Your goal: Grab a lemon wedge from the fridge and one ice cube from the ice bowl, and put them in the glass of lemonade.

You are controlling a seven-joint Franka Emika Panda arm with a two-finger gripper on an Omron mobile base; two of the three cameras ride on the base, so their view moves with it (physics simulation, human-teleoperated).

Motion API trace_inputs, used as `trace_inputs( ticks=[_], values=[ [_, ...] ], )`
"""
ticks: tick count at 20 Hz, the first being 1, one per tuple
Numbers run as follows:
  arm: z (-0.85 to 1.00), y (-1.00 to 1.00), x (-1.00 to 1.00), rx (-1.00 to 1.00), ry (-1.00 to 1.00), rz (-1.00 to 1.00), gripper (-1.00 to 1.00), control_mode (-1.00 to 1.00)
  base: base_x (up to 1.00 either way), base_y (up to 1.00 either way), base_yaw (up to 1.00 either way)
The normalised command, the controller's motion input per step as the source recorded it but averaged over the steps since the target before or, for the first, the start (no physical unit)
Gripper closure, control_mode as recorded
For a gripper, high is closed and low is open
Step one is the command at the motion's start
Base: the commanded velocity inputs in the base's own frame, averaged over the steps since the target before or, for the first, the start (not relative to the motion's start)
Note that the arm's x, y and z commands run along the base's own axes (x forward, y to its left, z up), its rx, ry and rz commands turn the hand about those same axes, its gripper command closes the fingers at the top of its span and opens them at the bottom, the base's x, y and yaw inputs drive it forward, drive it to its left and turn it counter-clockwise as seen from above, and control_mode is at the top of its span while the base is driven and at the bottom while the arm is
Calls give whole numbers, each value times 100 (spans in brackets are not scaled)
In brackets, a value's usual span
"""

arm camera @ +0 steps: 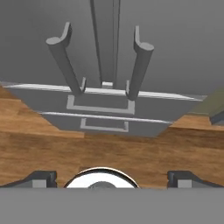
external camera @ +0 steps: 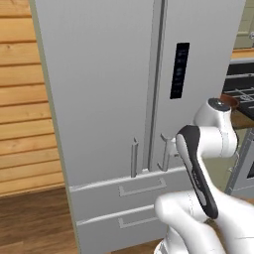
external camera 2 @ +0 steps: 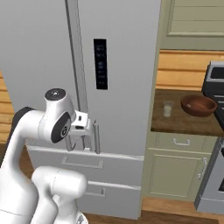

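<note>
The grey steel fridge (external camera: 99, 89) (external camera 2: 39, 52) stands shut, both doors closed. My gripper (external camera 2: 83, 127) (arm camera: 113, 180) is open and empty, held close in front of the lower ends of the two bar handles (arm camera: 65, 57) (arm camera: 139, 61), apart from them. The hand view looks down the door seam to the two lower drawers (arm camera: 100, 104). On the counter to the fridge's right stand the glass of lemonade (external camera 2: 167, 108) and the reddish-brown ice bowl (external camera 2: 198, 105). The lemon wedge is out of view.
Right of the fridge a wooden counter (external camera 2: 175, 124) tops beige cabinets (external camera 2: 175, 170), with a stove (external camera 2: 214, 131) beyond. A wood-plank wall (external camera: 25, 99) is on the fridge's left. A black dispenser panel (external camera 2: 100, 63) sits on the right door. Wooden floor (arm camera: 109, 148) lies below.
</note>
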Motion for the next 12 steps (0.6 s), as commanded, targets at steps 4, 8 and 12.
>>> trace_inputs(
  ticks=[4, 8, 12],
  values=[
    [-27, -29, 93, 0, -1, 1, -100, -100, 0, 0, 0],
    [-44, -1, 100, 0, -5, 1, -100, -100, 0, 0, 0],
    [-84, -16, 62, 3, -8, 0, -100, -100, 0, 0, 0]
  ],
)
